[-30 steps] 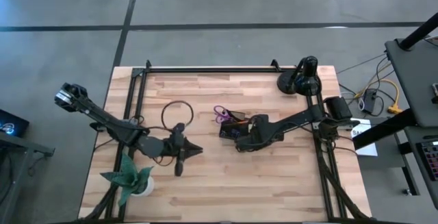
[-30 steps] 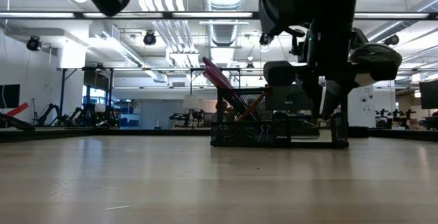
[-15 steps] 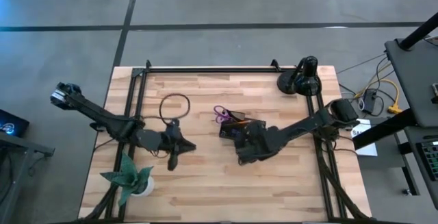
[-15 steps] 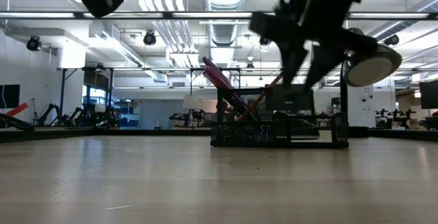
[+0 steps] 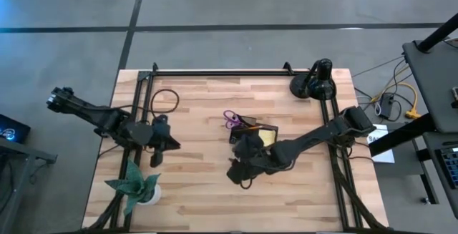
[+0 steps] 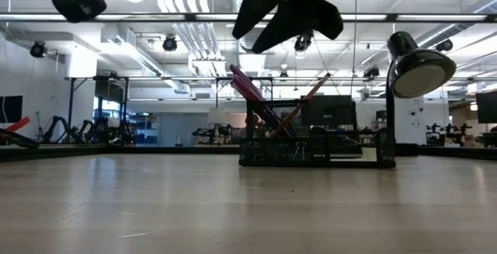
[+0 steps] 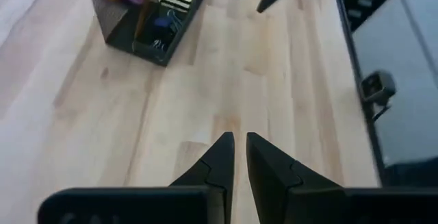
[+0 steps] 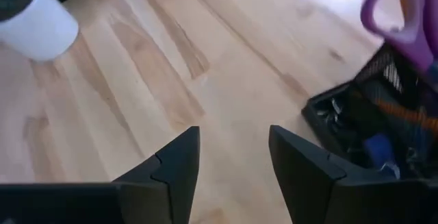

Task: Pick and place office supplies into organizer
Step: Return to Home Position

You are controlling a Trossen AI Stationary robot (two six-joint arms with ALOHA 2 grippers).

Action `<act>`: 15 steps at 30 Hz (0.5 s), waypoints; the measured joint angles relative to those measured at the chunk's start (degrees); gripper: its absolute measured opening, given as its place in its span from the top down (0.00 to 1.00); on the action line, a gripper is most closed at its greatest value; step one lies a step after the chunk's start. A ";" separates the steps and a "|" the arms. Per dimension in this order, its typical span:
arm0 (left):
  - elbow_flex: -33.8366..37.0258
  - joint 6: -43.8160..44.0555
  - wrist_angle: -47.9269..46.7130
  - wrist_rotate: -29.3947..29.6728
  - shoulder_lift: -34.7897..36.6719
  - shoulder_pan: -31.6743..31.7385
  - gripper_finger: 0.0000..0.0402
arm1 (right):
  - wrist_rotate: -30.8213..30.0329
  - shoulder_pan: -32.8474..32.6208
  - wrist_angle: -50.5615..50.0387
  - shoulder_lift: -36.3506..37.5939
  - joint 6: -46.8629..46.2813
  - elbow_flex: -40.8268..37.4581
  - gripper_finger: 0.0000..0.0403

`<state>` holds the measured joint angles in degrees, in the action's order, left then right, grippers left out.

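The dark organizer [image 5: 249, 133] stands mid-table. In it stand purple-handled scissors [image 5: 230, 118] and an orange pencil [image 6: 309, 101], both leaning on its wall, and a yellow sticky-note pad [image 5: 268, 134] lies in its right part. My right gripper [image 5: 238, 171] hangs open above bare wood, on the near-left side of the organizer [image 8: 356, 121], with nothing between its fingers. My left gripper [image 5: 159, 149] is shut and empty, above the table's left part, with the organizer [image 7: 140, 29] far ahead of it.
A green paper plant in a white pot [image 5: 136, 186] stands at the near left corner, close to my left gripper. A black lamp [image 5: 315, 81] stands at the far right corner. A black cable loop [image 5: 163, 98] lies at far left. Bare wood stretches along the near edge.
My right gripper has opened, risen out of the organizer's right part and swung toward the table's near-left; the yellow pad now shows where it stood. My left gripper has drawn back toward the table's left edge, still shut.
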<state>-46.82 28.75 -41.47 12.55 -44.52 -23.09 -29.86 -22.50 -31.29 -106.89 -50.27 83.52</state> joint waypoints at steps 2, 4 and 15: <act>0.41 3.41 0.51 0.81 0.29 0.04 0.94 | -0.07 0.01 -1.57 0.21 -3.91 0.46 0.59; 0.79 6.79 0.81 2.98 -0.56 0.04 0.94 | -0.06 -0.03 -4.56 0.56 -7.58 1.23 0.59; -3.32 -3.83 7.03 -0.29 -1.56 -0.21 0.94 | 12.17 0.22 -13.42 2.16 -20.85 11.72 0.58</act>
<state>-50.14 24.92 -34.43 12.26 -46.08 -23.30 -17.69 -22.28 -44.71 -104.73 -71.12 95.23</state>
